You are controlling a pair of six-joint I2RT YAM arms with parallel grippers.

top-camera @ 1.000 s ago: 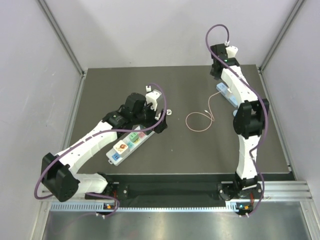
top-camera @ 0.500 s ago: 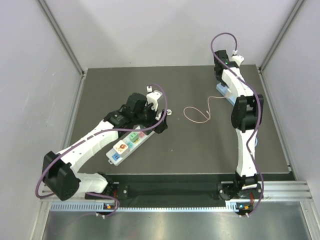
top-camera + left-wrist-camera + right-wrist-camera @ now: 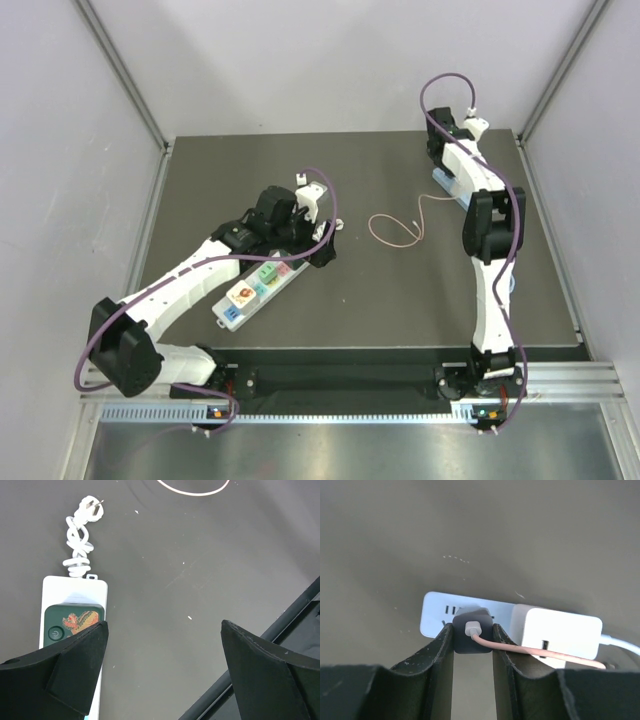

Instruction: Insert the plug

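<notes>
Fingers (image 3: 430, 660) clamp plug (image 3: 470, 642), dark tabletop (image 3: 400, 290), grey walls (image 3: 300, 70)

The tabletop (image 3: 200, 555) is dark and matt, with pale specks and fine scuffs. The plug (image 3: 472, 630) is matt dark-grey plastic, and its cable (image 3: 540, 653) has a smooth pink sheath. The strip (image 3: 435, 612) under it is smooth pale-blue plastic and the adapter (image 3: 560, 632) smooth white plastic, both with a faint sheen. The right gripper (image 3: 472, 636) has black, finely grainy plastic fingers (image 3: 427, 660). The rail (image 3: 350, 412) is dull grey metal.
</notes>
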